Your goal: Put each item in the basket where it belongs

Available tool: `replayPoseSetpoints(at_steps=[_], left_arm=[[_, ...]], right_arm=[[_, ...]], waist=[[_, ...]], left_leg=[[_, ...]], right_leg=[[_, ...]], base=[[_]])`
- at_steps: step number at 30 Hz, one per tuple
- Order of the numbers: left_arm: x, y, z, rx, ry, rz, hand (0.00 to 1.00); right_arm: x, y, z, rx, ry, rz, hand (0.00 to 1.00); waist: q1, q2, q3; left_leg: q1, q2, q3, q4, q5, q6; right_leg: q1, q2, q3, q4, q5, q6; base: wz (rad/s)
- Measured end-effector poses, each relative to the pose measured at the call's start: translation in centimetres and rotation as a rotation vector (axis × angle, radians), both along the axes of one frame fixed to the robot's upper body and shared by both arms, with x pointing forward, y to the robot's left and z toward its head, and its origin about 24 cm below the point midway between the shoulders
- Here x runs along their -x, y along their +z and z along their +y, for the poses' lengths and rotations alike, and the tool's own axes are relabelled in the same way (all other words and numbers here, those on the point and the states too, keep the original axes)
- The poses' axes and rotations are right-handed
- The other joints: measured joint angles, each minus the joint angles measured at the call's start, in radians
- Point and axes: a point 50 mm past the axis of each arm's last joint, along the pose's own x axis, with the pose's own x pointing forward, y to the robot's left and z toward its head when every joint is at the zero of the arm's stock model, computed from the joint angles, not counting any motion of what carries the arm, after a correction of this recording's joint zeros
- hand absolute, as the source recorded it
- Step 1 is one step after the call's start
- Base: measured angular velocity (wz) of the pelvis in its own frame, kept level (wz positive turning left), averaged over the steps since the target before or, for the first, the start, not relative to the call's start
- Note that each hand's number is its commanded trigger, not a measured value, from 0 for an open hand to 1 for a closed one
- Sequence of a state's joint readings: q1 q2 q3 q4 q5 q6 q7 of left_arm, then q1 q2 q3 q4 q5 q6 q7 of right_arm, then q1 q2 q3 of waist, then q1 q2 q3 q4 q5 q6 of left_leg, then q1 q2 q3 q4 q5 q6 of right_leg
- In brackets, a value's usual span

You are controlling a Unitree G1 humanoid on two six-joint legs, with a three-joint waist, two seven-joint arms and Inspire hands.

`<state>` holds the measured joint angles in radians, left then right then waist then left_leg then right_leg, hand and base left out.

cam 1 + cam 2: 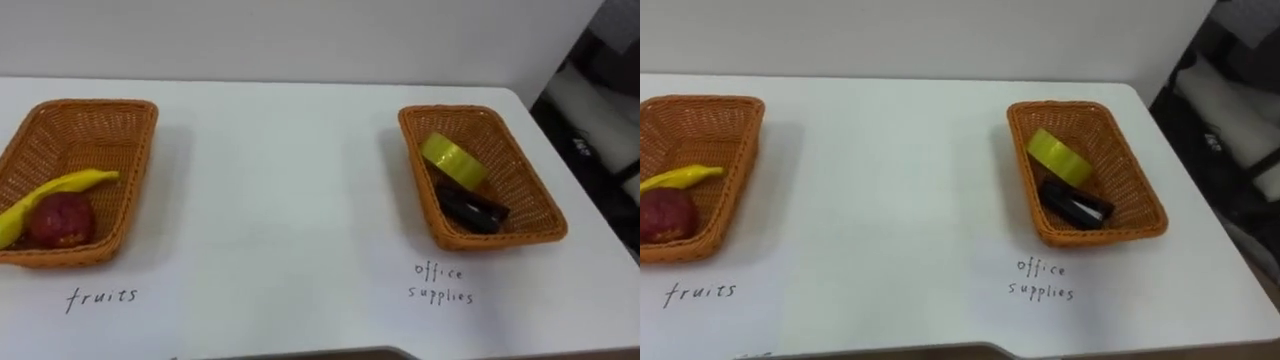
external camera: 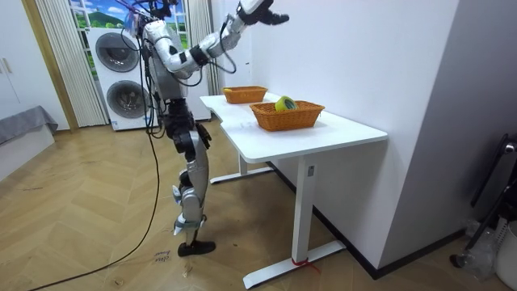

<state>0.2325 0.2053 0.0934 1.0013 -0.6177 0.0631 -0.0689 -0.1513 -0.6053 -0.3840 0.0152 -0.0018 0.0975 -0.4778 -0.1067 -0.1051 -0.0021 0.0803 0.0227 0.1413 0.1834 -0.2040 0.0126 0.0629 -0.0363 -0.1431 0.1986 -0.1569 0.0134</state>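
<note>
Fruit basket: nine o'clock, held banana, red fruit.
Supplies basket: three o'clock, held yellow tape, black object.
Raised hand: the right, its fingers open.

The robot's shell is silver-grey, with black bands at the shoulder, elbow, hip and knee joints. Its torso is slim and rounded, and its limbs are tube-like segments. The forearm ends in a pale wrist and a dark hand. The lower legs are silver above small black feet. Dark straps run up from the shoulders, and a thin dark cable hangs from its back and trails off in a long loop.
</note>
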Motion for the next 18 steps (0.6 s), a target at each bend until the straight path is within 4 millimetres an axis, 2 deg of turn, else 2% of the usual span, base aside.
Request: replayPoseSetpoints(at_steps=[3,5,6,8,11,13,18], left_arm=[[0.3,0.0,0.0,0.001,0.006,0.005,0.00],[0.5,0.0,0.1,-0.001,0.025,0.003,0.00],[0.9,0.1,0.3,-0.009,0.040,0.005,0.00],[1.8,0.1,0.5,-0.027,0.063,0.025,0.00],[2.3,0.2,0.8,-0.057,0.077,0.036,0.00],[2.3,0.2,0.8,-0.072,0.088,0.046,0.00],[2.2,0.3,0.8,-0.091,0.107,0.040,0.00]], right_arm=[[1.7,-2.4,-1.1,-0.127,-0.050,0.010,0.00],[2.9,-3.0,-2.1,-0.207,-0.100,-0.029,0.00],[3.6,-3.2,-2.6,-0.258,-0.137,-0.066,0.00],[4.8,-3.7,-3.3,-0.318,-0.185,-0.119,0.00],[6.9,-5.4,-4.1,-0.397,-0.259,-0.146,0.00],[8.2,-7.4,-4.6,-0.506,-0.312,-0.156,0.00],[11.6,-12.2,-5.8,-0.721,-0.527,-0.155,0.00]], waist=[[-0.008,0.002,-0.0008],[-0.016,0.008,-0.0075],[-0.023,0.004,-0.0051],[-0.029,0.012,-0.0110],[-0.036,0.009,-0.0082],[-0.047,0.006,-0.0026],[-0.058,0.008,-0.0018]], left_leg=[[-0.002,0.001,0.007,0.000,-0.002,-0.001],[-0.005,0.001,0.013,-0.001,-0.002,-0.001],[-0.002,0.001,0.014,-0.006,-0.002,-0.001],[0.003,0.002,0.019,-0.010,-0.002,-0.001],[0.011,0.003,0.019,-0.016,-0.003,-0.002],[0.019,0.003,0.018,-0.018,-0.007,-0.003],[0.011,0.001,0.019,-0.011,-0.012,0.000]], right_leg=[[-0.004,0.003,0.005,-0.013,0.001,-0.001],[-0.010,0.003,0.010,-0.013,0.001,-0.002],[-0.009,0.004,0.011,-0.013,0.001,-0.002],[-0.006,0.005,0.011,-0.014,0.001,-0.002],[-0.002,0.006,0.012,-0.014,0.001,-0.002],[0.008,0.006,0.011,-0.016,0.000,-0.001],[0.003,0.004,0.016,-0.030,-0.003,0.002]], base=[[-0.11],[-0.06],[-0.04],[-0.02],[0.00],[0.00],[-0.01]])
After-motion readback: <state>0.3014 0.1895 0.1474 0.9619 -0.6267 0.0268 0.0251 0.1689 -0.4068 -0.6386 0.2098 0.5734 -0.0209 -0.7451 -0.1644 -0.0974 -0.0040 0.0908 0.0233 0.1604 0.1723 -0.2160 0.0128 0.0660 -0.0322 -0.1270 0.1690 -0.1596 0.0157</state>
